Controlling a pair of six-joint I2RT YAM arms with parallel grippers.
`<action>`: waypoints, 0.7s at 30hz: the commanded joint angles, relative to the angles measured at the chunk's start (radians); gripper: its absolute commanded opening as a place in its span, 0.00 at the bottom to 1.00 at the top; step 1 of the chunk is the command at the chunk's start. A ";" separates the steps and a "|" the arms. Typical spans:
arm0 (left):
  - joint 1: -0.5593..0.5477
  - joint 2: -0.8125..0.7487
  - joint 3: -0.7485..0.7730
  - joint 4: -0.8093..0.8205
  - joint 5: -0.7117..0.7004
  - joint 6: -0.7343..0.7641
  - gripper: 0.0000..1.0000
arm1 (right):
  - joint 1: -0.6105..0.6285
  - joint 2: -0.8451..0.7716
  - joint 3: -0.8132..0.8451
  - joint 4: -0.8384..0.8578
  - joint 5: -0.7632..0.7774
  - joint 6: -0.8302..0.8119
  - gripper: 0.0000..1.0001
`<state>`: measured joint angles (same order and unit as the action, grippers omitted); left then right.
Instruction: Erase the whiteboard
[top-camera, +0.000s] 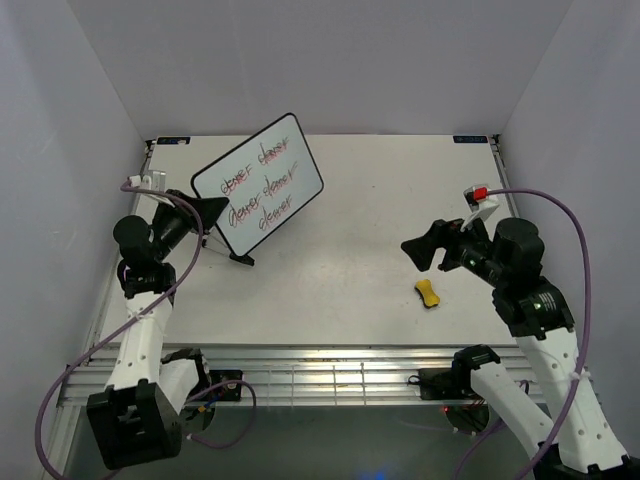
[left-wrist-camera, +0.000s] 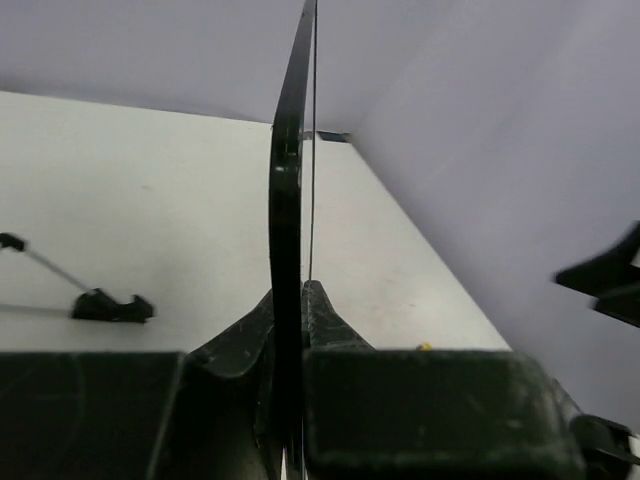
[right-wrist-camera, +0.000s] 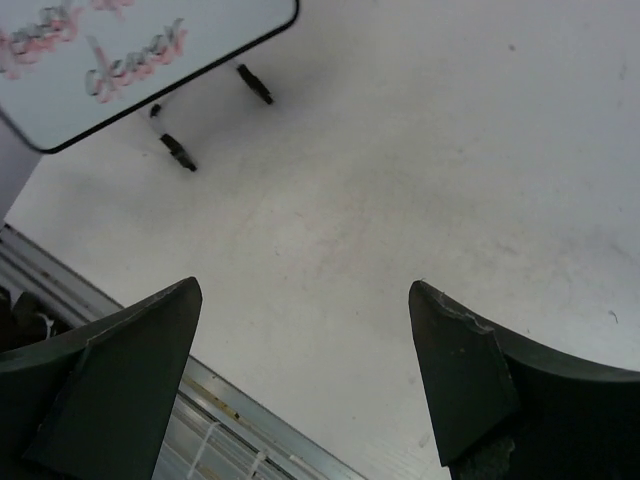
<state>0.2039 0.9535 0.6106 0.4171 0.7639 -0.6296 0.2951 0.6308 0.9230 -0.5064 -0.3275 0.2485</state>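
- The whiteboard (top-camera: 258, 183) is at the far left of the worktop (top-camera: 400, 190). It is held by the left claw, and its written face is turned toward the middle and the right arm.
- The left claw (top-camera: 205, 210) is clamped narrowly on the board's left rim. The left wrist view shows the rim edge-on, pinched between the two pads. This grip probably serves to steady the board and present its face for wiping.
- Red-and-black handwriting covers the face in several lines, so no erasing shows yet.
- The board's small black feet (right-wrist-camera: 180, 152) hang below its lower edge. Whether they touch the worktop cannot be told.
- The right claw (top-camera: 425, 248) is spread wide and holds nothing. It hangs over bare worktop, well apart from the board.
- A small yellow eraser (top-camera: 428, 293) lies flat on the worktop just beside and nearer than the right claw. The wide jaws suit a pick-up of it, which looks like the step in hand.
- The eraser is not visible in the right wrist view, so the claw likely needs to drop and shift toward it first.
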 joint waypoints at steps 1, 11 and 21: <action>-0.040 -0.067 0.058 -0.006 0.053 -0.157 0.00 | 0.003 -0.006 -0.015 0.009 0.221 0.118 0.90; -0.267 -0.028 -0.006 -0.614 0.204 -0.115 0.00 | -0.002 0.198 -0.001 -0.242 0.550 -0.005 0.90; -0.273 -0.025 -0.178 -0.724 0.261 -0.059 0.00 | -0.004 0.415 -0.015 -0.211 0.410 -0.124 0.92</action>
<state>-0.0723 0.9428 0.4164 -0.2985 0.9417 -0.7029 0.2939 0.9855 0.9047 -0.7395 0.1318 0.1871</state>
